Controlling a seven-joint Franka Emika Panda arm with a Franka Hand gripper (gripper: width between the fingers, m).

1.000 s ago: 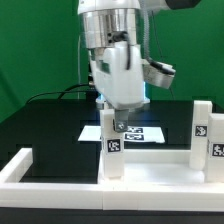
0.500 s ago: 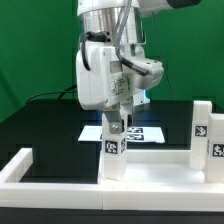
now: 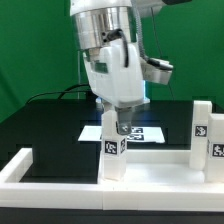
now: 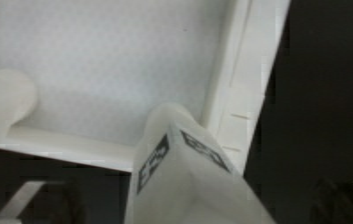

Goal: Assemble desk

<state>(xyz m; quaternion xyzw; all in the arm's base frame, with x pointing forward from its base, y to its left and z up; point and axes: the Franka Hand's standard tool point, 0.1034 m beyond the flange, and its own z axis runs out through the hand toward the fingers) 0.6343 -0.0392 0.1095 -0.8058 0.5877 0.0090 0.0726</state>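
Three short white rectangular plastic leg blocks [image 3: 112,150] stand upright on the wide white tabletop slab [image 3: 150,170] low in the frame, looking light, stiff, best pinched on flat sides, while the gripper [image 3: 117,125] hangs over one, openness unclear.

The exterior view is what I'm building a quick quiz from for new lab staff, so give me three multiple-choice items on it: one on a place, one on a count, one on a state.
1. Where is the gripper?
A. Right above the upright leg at the tabletop's corner
B. Over the marker board
C. Beside the border rail

2. How many legs stand upright on the tabletop?
A. One
B. Three
C. Five

3. How does the leg under the gripper stand?
A. Lying flat
B. Tilted far over
C. Upright

Answers: 1 A, the fingers hang just over that leg's top. 2 B, one on the exterior view's left and two on its right. 3 C, its tagged face is vertical.
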